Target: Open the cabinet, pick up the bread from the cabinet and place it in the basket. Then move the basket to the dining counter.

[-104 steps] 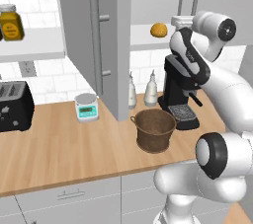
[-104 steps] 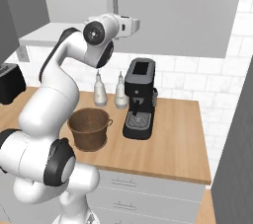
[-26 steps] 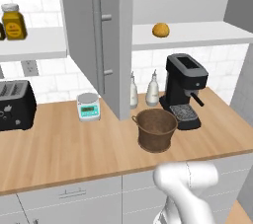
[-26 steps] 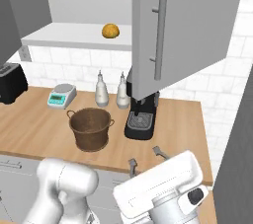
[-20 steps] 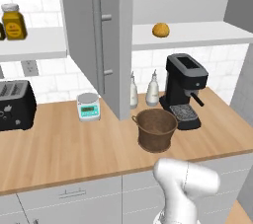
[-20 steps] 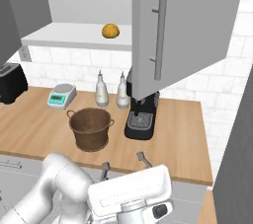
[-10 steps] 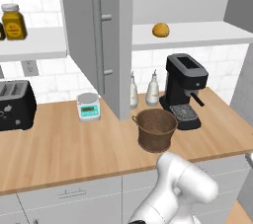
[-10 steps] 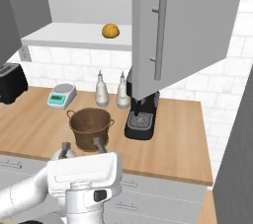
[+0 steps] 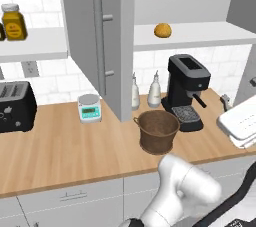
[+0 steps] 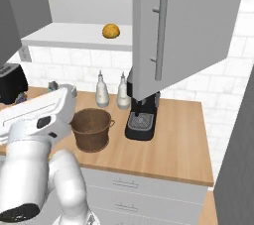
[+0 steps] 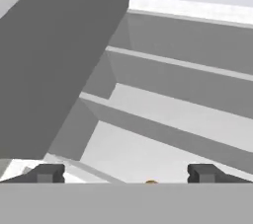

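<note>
In the left base view the cabinet (image 9: 100, 46) stands open, the bread (image 9: 162, 30) sits on its white shelf (image 9: 200, 33), and the basket (image 9: 157, 131) rests on the wooden surface (image 9: 60, 156) just beside the coffee machine (image 9: 186, 91). In the right base view the bread (image 10: 111, 31) lies on the shelf above the basket (image 10: 91, 129), well apart from it, with two bottles (image 10: 110, 90) behind the basket. In the hand view the pincer (image 11: 126, 173) is spread wide and holds nothing, its tips pointing up into the grey cabinet interior.
</note>
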